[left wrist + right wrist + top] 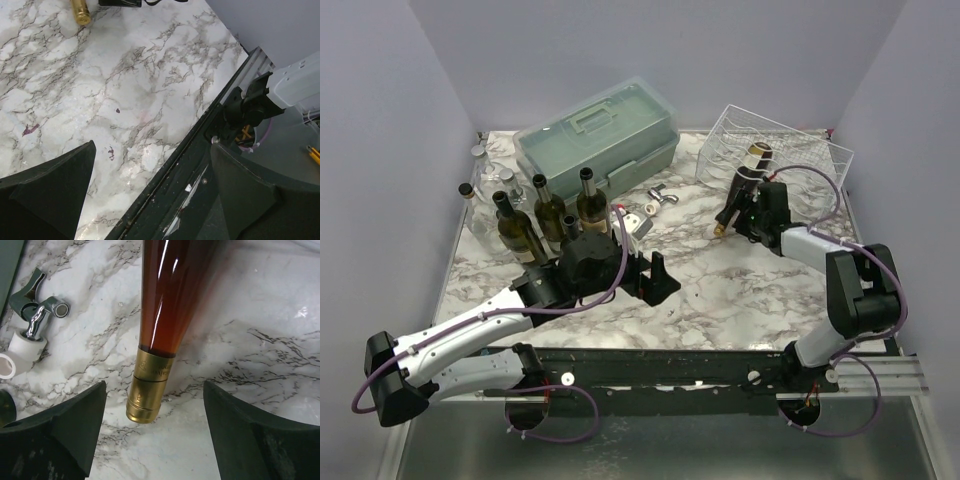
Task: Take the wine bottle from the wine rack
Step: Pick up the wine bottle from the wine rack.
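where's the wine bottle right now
Right side of the top view: the wine bottle is at the front of the wine rack, its gold-capped neck pointing out between the open fingers of the right gripper.

The marble-patterned surface [720, 290] carries a pale green toolbox [595, 140] at the back, the white wine rack [800, 150] at back right, and standing dark bottles [545, 215] on the left. The wine bottle [167, 305] is tilted neck down near a metal tap [37, 305].
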